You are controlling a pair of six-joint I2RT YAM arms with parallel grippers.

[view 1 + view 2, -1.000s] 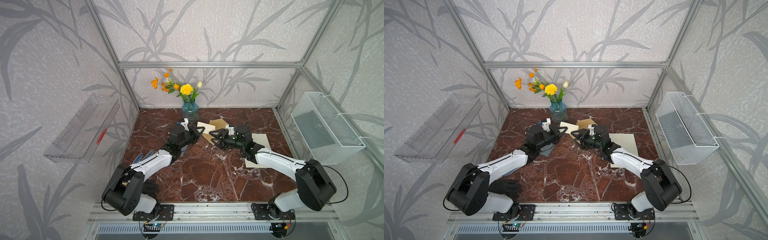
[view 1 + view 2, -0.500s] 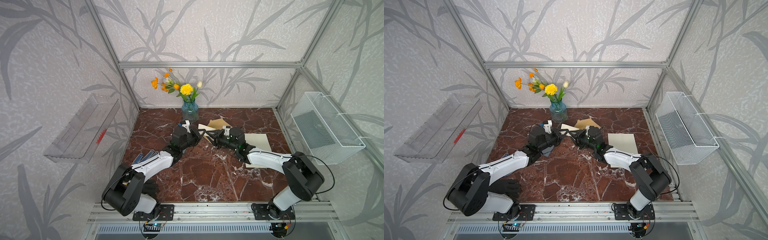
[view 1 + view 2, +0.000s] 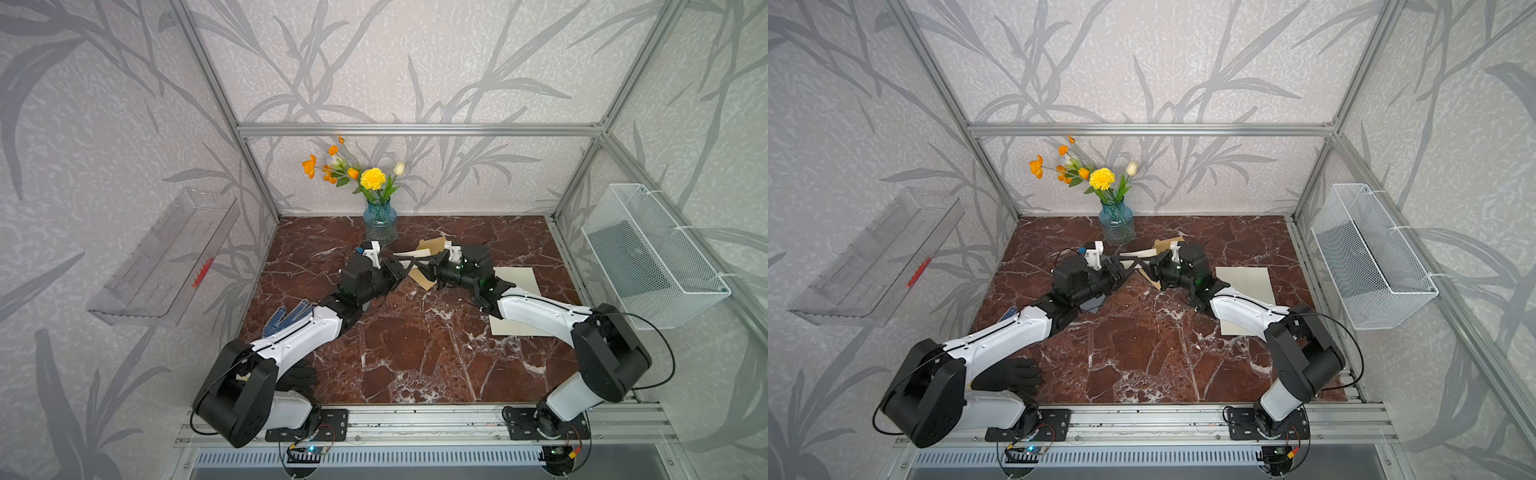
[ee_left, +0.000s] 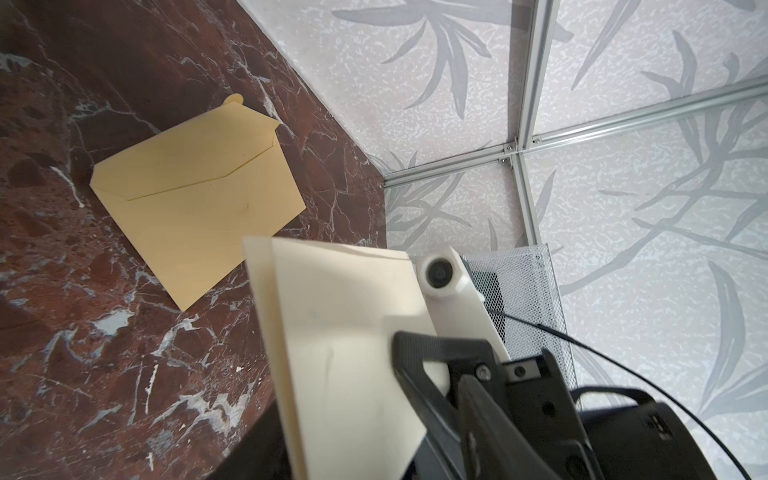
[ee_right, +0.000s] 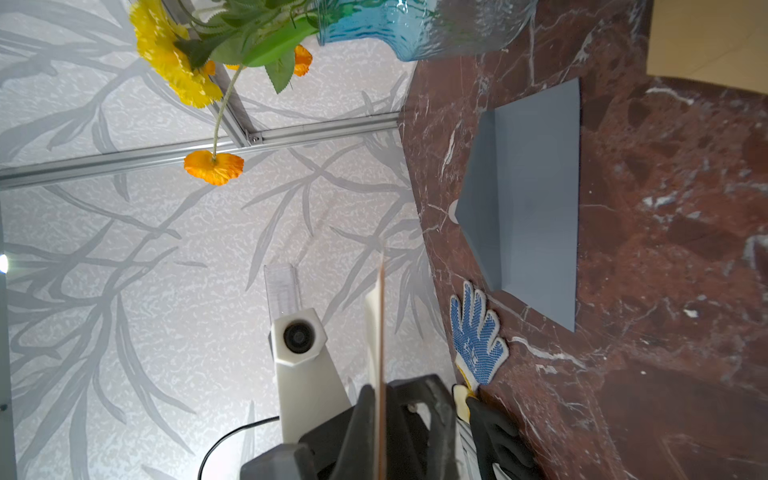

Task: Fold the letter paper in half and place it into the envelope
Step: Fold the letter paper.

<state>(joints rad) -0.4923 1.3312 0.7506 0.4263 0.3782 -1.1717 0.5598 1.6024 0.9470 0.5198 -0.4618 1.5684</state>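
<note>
Handover: your right gripper [image 3: 428,266], open a moment ago, now clamps the folded letter paper [image 4: 345,353] in the air near the envelope [image 4: 199,208], while your left gripper [image 3: 395,272] lets go, freeing you for insertion.

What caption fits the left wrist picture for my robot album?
The right arm's fingers pinch a folded cream paper, with the yellow envelope lying on the marble table.

Arms reach inward; left hand [image 3: 400,272] meets right hand [image 3: 424,266], right clamped.
</note>
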